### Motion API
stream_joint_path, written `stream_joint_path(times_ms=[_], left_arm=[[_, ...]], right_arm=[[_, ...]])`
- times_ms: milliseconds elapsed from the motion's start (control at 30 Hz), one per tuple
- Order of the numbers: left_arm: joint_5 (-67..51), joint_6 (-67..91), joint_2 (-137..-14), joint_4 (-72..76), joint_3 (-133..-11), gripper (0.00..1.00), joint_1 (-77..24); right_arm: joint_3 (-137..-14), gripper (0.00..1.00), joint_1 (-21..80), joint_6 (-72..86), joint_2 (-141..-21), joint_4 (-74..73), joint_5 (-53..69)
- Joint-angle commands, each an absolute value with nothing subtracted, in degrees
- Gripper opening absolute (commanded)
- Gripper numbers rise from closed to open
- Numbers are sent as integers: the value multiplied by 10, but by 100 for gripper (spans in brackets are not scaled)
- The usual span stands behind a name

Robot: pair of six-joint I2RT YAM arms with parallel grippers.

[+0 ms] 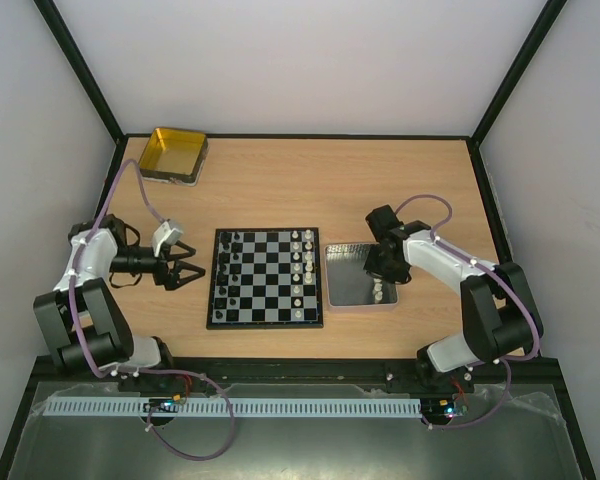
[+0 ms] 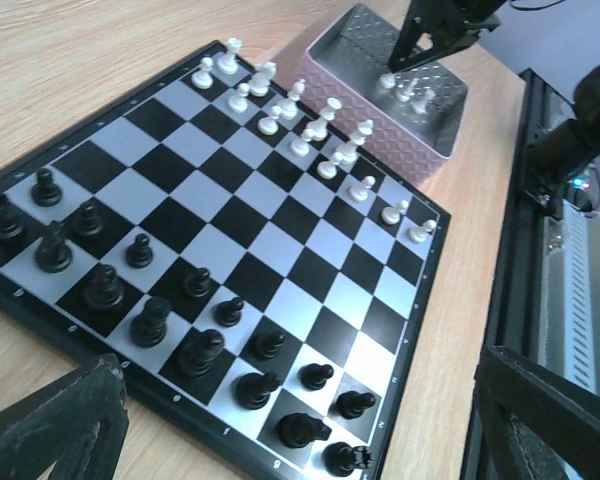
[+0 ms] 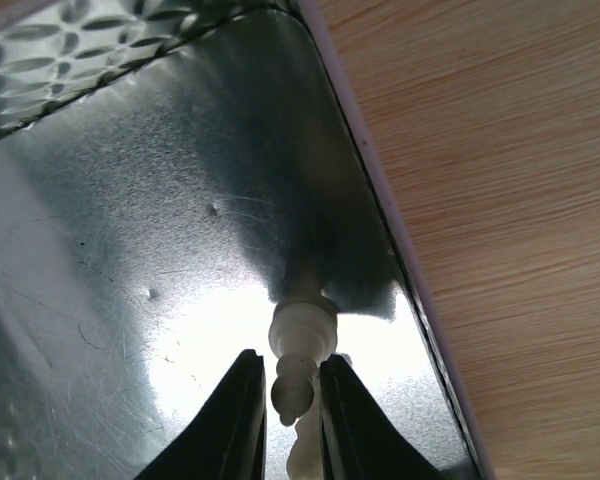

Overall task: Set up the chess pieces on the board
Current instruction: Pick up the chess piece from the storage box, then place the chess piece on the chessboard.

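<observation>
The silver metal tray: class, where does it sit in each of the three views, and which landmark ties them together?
Top external: tray just right of the board.
Left wrist: tray at top, beyond the board's white side.
Right wrist: tray fills the left and centre.
Shared landmark: the white piece between the right gripper's fingers, inside the tray.

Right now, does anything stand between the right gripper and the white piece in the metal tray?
Nothing visible does. The right gripper has its jaws against either side of the white piece inside the tray.
</observation>
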State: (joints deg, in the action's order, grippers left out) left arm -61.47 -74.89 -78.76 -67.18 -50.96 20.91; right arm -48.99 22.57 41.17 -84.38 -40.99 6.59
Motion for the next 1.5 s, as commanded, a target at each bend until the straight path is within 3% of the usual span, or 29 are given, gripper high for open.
stream_joint_path(times_ms=[0, 233, 600, 833, 1100, 1233, 1467], left_arm=[[-660, -829, -783, -739, -515, 94, 211], [-659, -803, -776, -719, -512, 95, 211], [-660, -774, -765, -692, -505, 95, 207], [-638, -676, -736, -606, -485, 96, 181], [-489, -420, -642, -339, -396, 88, 96], [-484, -417, -644, -335, -393, 83, 85], [-483, -420, -650, -337, -394, 87, 85]], right_arm=[[-476, 13, 224, 406, -849, -405, 62], [-483, 3, 223, 403, -858, -406, 61], [-579, 2, 240, 391, -826, -475, 22], [-633, 2, 359, 433, -841, -498, 11], [-648, 2, 487, 492, -880, -487, 14], [-649, 2, 524, 505, -899, -485, 12], [-652, 2, 560, 521, -928, -464, 24]])
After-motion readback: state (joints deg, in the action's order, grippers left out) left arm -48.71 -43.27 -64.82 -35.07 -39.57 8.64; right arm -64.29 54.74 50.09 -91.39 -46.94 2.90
